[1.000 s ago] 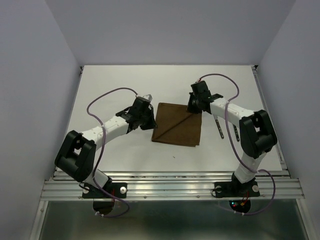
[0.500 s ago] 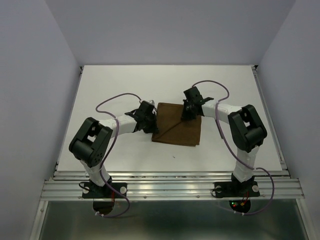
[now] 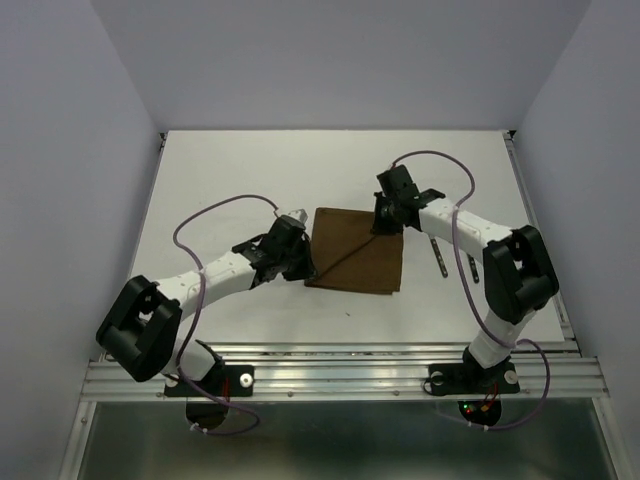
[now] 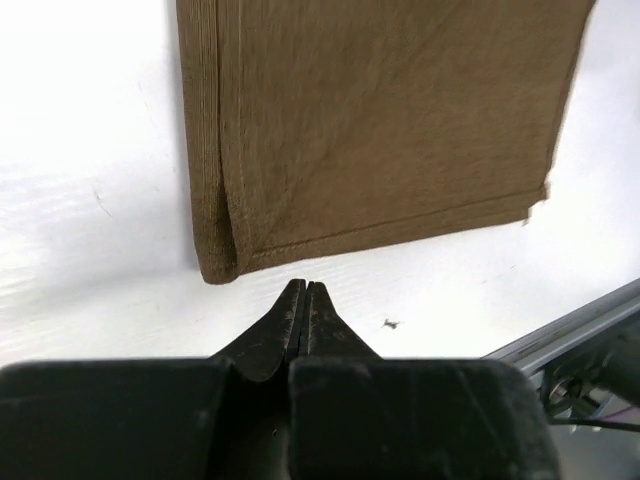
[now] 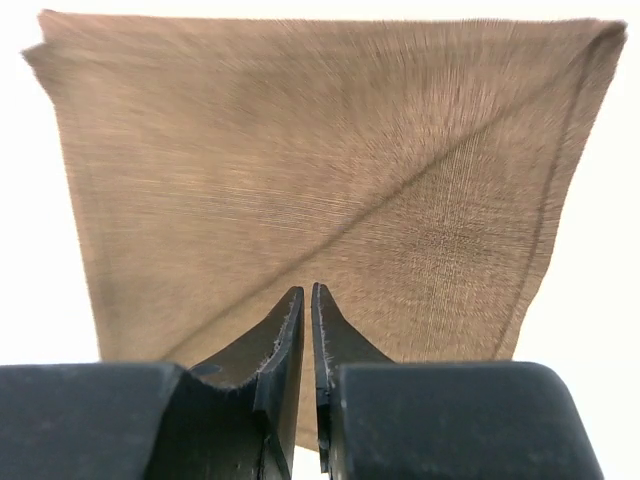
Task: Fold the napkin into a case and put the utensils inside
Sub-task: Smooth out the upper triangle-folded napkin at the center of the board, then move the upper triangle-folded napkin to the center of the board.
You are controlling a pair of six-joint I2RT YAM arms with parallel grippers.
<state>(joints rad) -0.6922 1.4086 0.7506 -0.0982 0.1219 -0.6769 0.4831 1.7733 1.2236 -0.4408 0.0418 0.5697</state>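
The napkin [image 3: 356, 250] lies flat in the middle of the table, a dark brown folded square with a diagonal crease; it fills the upper part of the left wrist view [image 4: 380, 120] and most of the right wrist view [image 5: 330, 170]. My left gripper [image 3: 303, 264] is shut and empty, its tips [image 4: 305, 286] low over the bare table just off the napkin's near left corner. Low over the napkin's far right part, my right gripper [image 3: 384, 222] has its tips [image 5: 306, 290] parted by a thin slit, with nothing between them. Two utensils [image 3: 437, 256] [image 3: 472, 266] lie to the right of the napkin, partly behind the right arm.
The white table [image 3: 240, 180] ends at a metal rail [image 3: 340, 368] along the near side, also seen in the left wrist view [image 4: 590, 330]. Grey walls enclose the other sides. Purple cables [image 3: 215, 205] loop above both arms.
My left gripper has slid nearer, down the napkin's left side to its near left corner. The right gripper shifted slightly over the napkin's far right part and its jaws have parted a little.
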